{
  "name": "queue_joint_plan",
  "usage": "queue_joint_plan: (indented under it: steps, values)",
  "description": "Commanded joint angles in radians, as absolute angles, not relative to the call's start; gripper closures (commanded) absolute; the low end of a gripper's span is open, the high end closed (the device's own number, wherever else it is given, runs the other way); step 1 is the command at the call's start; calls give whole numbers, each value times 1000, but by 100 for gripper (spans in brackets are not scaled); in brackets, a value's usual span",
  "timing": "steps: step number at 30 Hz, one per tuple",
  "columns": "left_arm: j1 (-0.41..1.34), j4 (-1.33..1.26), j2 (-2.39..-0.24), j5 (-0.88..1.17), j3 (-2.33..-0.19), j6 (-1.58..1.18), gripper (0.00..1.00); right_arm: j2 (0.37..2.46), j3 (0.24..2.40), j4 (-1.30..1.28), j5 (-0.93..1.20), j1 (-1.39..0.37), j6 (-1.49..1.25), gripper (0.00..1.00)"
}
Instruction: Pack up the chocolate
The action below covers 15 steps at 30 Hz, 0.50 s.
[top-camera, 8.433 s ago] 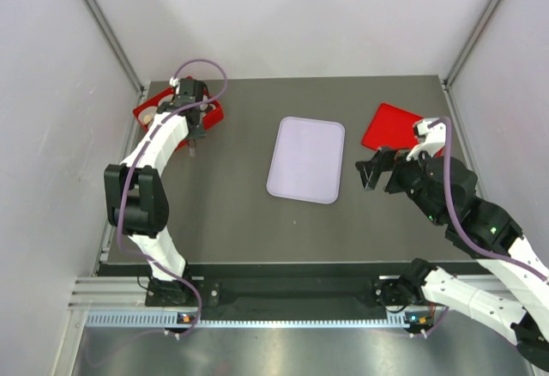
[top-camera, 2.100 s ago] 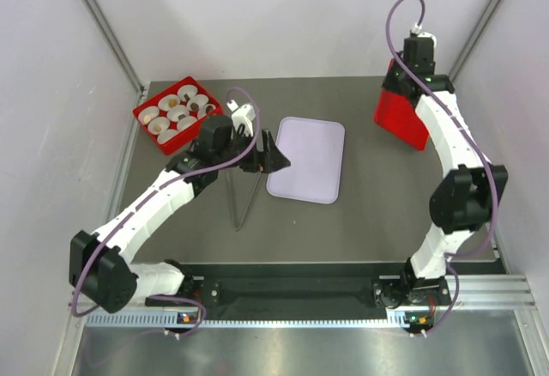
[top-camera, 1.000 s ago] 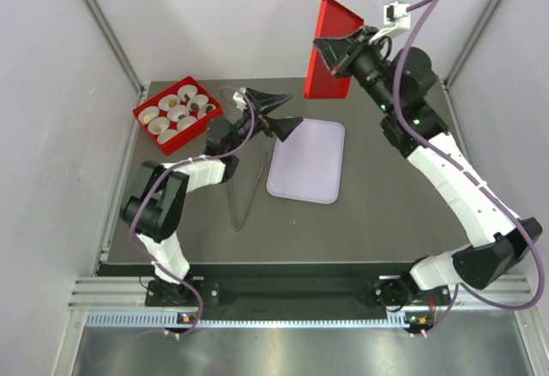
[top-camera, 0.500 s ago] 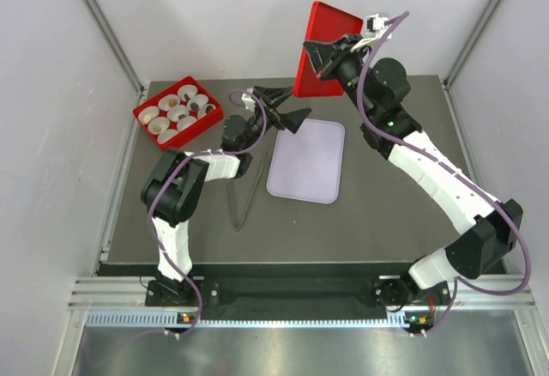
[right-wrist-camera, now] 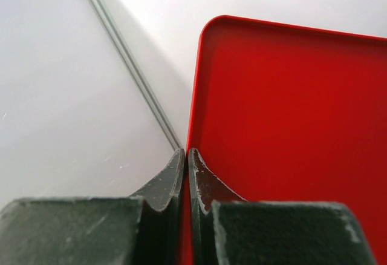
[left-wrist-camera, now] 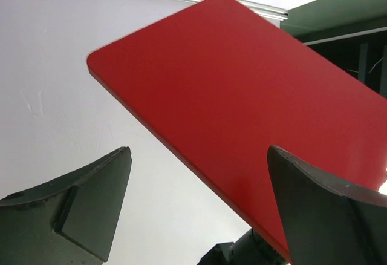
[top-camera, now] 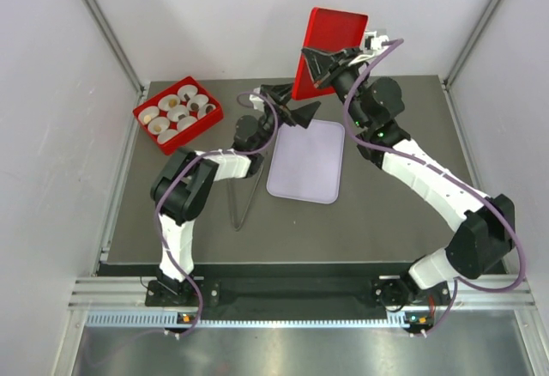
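Chocolate [top-camera: 174, 100] shows as small brown specks inside white pleated paper cups [top-camera: 179, 112]. The cups fill a square red box [top-camera: 211, 121] at the back-left corner of the dark, matte bench [top-camera: 386, 213]. The pieces are too small to tell their shapes.

The right pincer [top-camera: 316, 55] is clenched on the edge of a red lid [top-camera: 331, 39], holding it upright in the air over the back of the bench. In the right wrist view the 2 dark fingers [right-wrist-camera: 166, 177] press together on the lid's thin rim. The lid is a smooth, flat rectangle with rounded corners and a shallow raised lip.

The left pincer [top-camera: 292, 106] is released, its 2 wedge-shaped fingers spread wide. It is lifted off the bench and points up at the lid's plain back face, near its lower corner without gripping it.

A pale lilac tray [top-camera: 304, 161], rectangular with rounded corners and a low lip, lies flat mid-bench. Thin metal tongs [top-camera: 244, 196] lie just left of it.
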<state>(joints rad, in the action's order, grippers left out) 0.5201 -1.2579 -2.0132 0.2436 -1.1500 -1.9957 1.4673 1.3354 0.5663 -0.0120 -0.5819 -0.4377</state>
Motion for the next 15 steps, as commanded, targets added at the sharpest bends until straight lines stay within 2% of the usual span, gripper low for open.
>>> queue_joint_plan:
  steps: [1, 15]
  values:
    - [564, -1493, -2065, 181, -1227, -2568, 1, 1460, 1307, 787, 41, -600, -426, 100]
    - [564, -1523, -2062, 74, -1238, -2563, 1, 1390, 1232, 839, 57, -561, -460, 100]
